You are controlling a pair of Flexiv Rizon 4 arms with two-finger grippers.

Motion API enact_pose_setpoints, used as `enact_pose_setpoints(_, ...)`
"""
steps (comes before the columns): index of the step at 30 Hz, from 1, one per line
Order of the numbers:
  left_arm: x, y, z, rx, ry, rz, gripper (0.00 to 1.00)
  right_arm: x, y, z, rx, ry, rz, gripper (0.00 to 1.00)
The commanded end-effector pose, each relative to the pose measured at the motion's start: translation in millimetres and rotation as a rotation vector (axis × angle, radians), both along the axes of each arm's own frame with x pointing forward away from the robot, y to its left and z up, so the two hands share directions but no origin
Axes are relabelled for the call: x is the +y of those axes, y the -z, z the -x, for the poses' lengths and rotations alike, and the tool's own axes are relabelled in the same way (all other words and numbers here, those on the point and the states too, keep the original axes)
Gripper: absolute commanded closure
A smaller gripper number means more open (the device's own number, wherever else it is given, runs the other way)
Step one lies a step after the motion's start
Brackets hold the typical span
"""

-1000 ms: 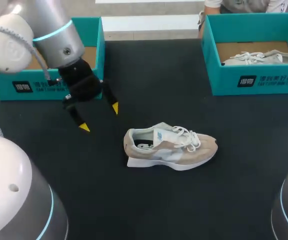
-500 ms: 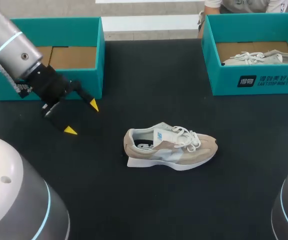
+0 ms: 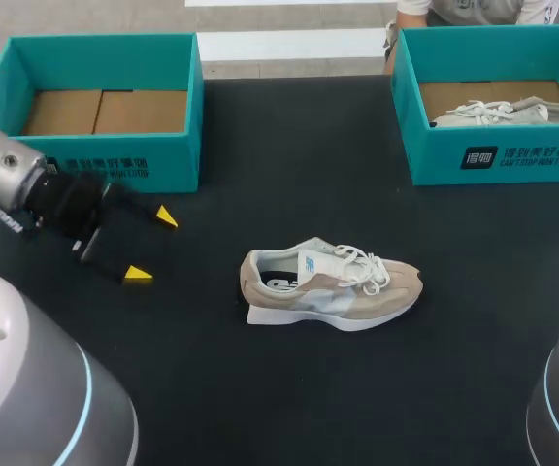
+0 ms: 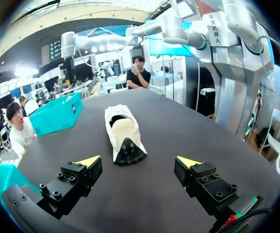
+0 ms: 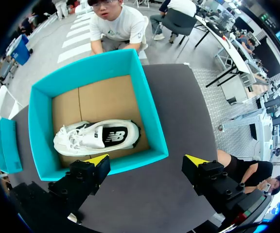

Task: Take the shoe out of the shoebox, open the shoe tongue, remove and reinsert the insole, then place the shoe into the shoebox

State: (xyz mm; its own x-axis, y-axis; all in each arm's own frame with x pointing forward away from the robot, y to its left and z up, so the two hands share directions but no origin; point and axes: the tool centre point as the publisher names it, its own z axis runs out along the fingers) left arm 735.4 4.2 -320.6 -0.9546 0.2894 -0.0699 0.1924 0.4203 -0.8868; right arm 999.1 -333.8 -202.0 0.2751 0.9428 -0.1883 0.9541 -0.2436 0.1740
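A beige and white shoe (image 3: 330,286) lies on its sole in the middle of the black table, toe to the right, laces tied, a dark insole showing in its opening. My left gripper (image 3: 151,246) hovers open and empty to the shoe's left, fingers pointing at it. In the left wrist view the shoe (image 4: 122,133) lies heel-first ahead of the left gripper (image 4: 139,161), apart from it. My right gripper (image 5: 148,159) stands open and empty above the near wall of the right teal shoebox (image 5: 38,126), which holds a white shoe (image 5: 96,136).
An empty teal shoebox (image 3: 194,116) with a cardboard floor stands at the back left, just behind my left gripper. The right shoebox (image 3: 498,155) stands at the back right. My arms' grey bases fill the front corners (image 3: 27,388).
My left arm has swung left and towards the front, away from the shoe, and its fingers now point sideways at it. The gripper stayed open. The shoe has not moved.
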Motion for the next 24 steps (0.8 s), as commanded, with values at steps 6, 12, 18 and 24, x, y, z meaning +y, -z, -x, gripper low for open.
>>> enact_pose_setpoints(6,-3,33,11.1,-0.044,-0.332,0.06,0.0,0,0,0.2,0.0,0.0,0.0,0.0)
enact_pose_setpoints(12,-9,56,1.7,-0.046,-0.367,0.11,0.0,0,0,0.2,0.0,0.0,0.0,0.0)
enact_pose_setpoints(18,-20,68,2.1,-0.023,-0.361,0.127,0.0,0,0,0.2,0.0,0.0,0.0,0.0)
enact_pose_setpoints(24,-22,70,6.4,0.009,-0.345,0.116,0.0,0,0,0.2,0.0,0.0,0.0,0.0)
